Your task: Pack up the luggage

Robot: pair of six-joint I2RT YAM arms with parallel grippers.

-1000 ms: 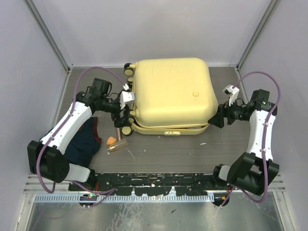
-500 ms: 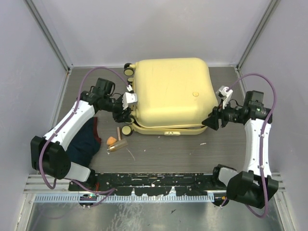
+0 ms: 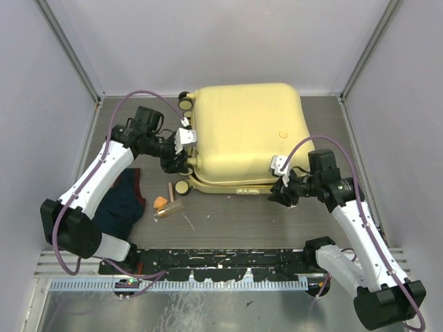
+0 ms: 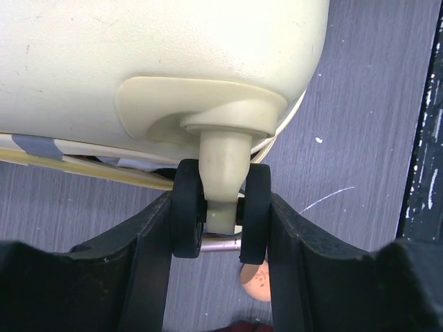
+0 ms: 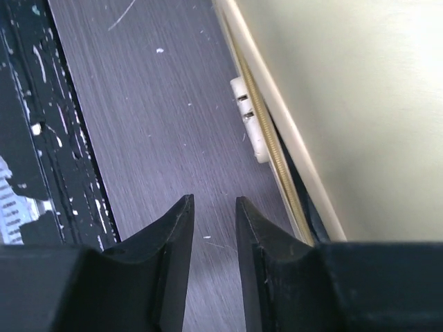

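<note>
The luggage is a pale-yellow hard-shell suitcase lying flat with its lid down at the back middle of the table. My left gripper is at its left side, shut on a twin black wheel, one finger against each outer face. My right gripper hovers over the table by the suitcase's front edge, near its right end. Its jaws stand a narrow gap apart with nothing between them. A white tab sits on the zipper seam just ahead of it.
A dark blue cloth lies at the front left under the left arm. A small orange piece and a brownish stick-like item lie beside it. A black rail runs along the near edge. Walls enclose three sides.
My left gripper has closed onto the wheel. My right arm has swung from the suitcase's right side round to its front edge, its jaws narrowing.
</note>
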